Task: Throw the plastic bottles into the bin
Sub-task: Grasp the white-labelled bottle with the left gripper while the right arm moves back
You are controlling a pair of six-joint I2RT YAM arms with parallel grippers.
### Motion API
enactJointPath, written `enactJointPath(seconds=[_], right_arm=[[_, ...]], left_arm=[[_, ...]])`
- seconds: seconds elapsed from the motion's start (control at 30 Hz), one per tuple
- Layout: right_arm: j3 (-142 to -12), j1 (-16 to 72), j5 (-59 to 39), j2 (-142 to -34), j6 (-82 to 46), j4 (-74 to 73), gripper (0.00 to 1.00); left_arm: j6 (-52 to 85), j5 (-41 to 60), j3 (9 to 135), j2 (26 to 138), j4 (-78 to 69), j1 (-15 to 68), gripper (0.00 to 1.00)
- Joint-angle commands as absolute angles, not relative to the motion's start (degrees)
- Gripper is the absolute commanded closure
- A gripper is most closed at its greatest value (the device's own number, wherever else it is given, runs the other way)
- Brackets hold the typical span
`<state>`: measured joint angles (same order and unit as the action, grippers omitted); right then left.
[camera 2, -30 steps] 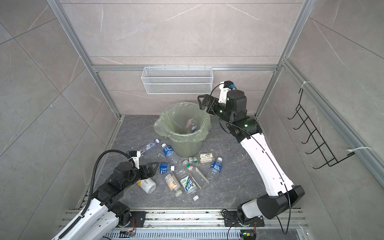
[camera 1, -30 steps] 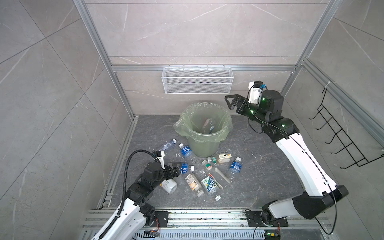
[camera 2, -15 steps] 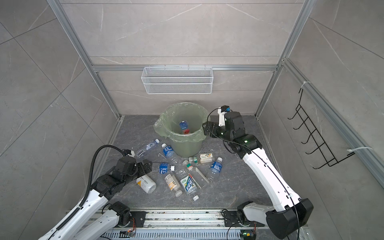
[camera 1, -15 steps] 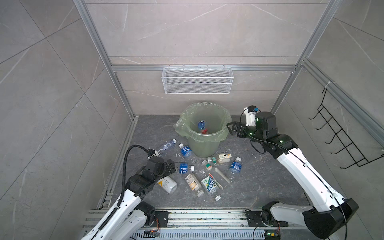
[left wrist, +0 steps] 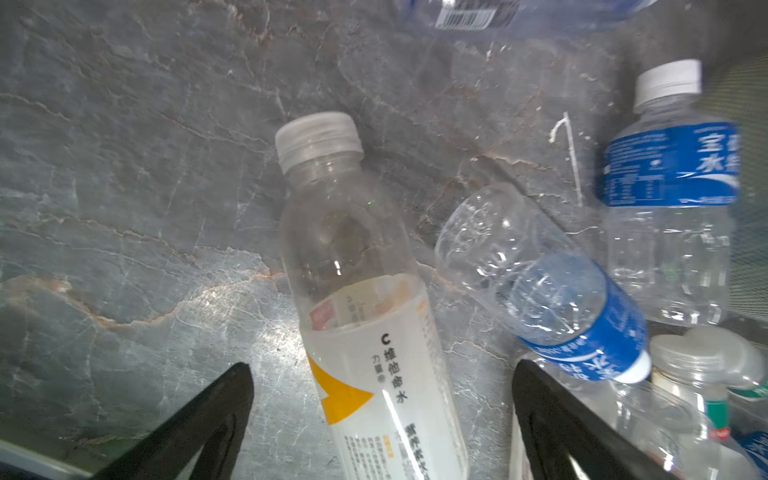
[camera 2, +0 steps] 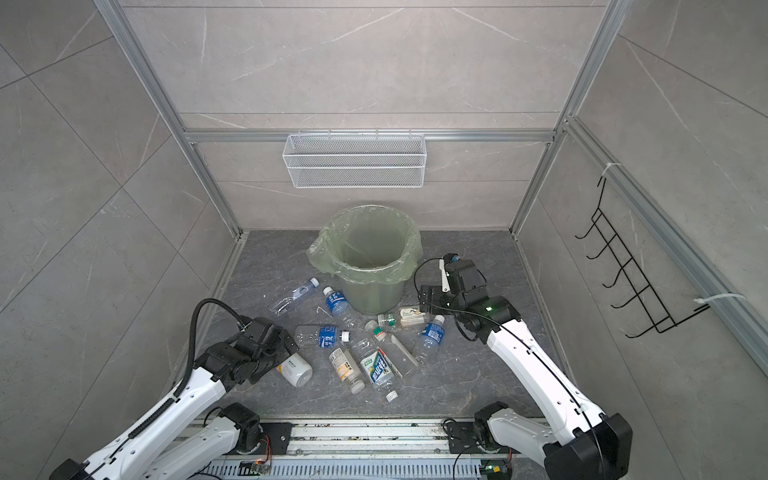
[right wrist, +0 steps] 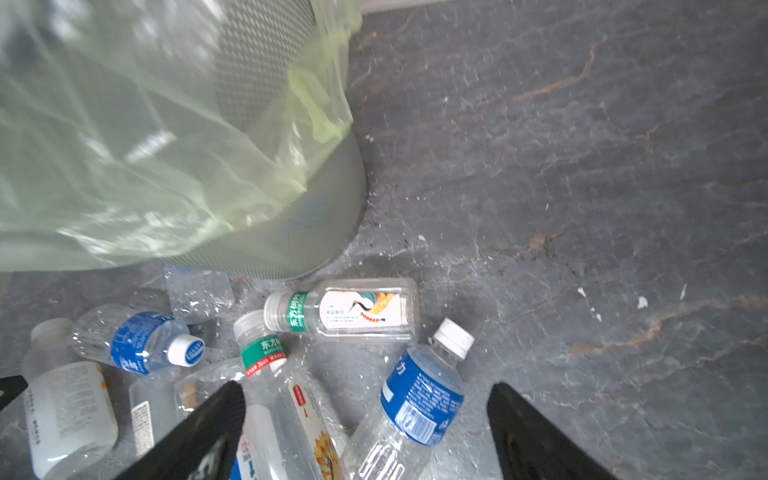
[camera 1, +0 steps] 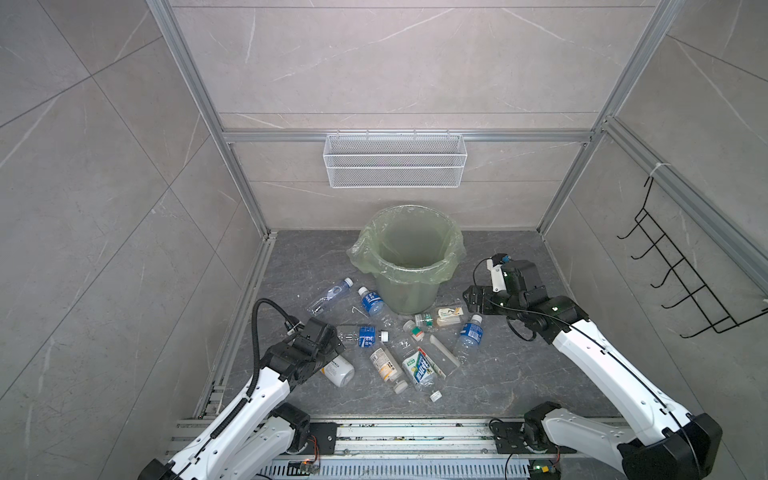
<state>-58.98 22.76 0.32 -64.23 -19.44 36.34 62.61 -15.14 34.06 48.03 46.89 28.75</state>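
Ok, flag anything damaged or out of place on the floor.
A clear bottle lies beside the base of the bin. A thin bent white strip and white flecks litter the floor; neither is a bottle.

In a top view the bin [camera 1: 405, 293] hides its own floor behind its near wall. The left wrist view's edge cuts off a seemingly clear bottle [left wrist: 519, 12].

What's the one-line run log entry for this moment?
left gripper: open, over white-labelled bottle | right gripper: open, empty, beside bin | plastic bottles on floor: several
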Motion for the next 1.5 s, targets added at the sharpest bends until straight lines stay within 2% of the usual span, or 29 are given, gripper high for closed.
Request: enactJointPath(seconds=[0.0, 0.17, 0.53, 0.67, 0.83, 1.03, 1.17, 1.33, 1.47], right_arm=[[-57.5, 23.1, 1.1, -63.0, -19.6, 36.9, 0.07], [-56.1, 23.1, 1.2, -62.5, -19.8, 37.1, 0.08], [-53.9, 23.1, 1.1, -62.0, -20.6, 37.0, 0.09], [-53.6, 23.1, 1.0, -62.1, -20.7, 36.8, 0.10], [-53.4, 23.1, 0.9, -62.2, -20.7, 36.7, 0.13], [-52.7, 23.1, 1.2, -61.5, -20.3, 36.5, 0.14], [-51.5, 23.1, 0.9, -60.6, -20.3, 35.6, 0.14], [-50.9, 23.1, 1.4, -60.4, -20.1, 35.2, 0.13], [-50.6, 23.1, 1.7, -60.0, -20.0, 35.2, 0.13]], left_arm=[[65.2, -14.0, 31.9, 49.4, 44.3, 29.0, 0.01], [65.9, -12.7, 28.7, 50.7, 39.3, 29.0, 0.01], [65.6, -13.2, 25.3, 53.4, 34.3, 29.0, 0.10], [64.4, -14.1, 24.7, 53.8, 33.5, 29.0, 0.16], [62.5, -14.8, 23.6, 52.7, 32.9, 29.0, 0.29], [58.6, -14.9, 21.7, 50.2, 31.2, 29.0, 0.31], [53.7, -14.4, 20.2, 45.8, 28.7, 29.0, 0.36], [47.9, -13.8, 16.3, 33.3, 24.2, 29.0, 0.36], [41.5, -9.7, 12.5, 20.8, 18.3, 29.0, 0.39]])
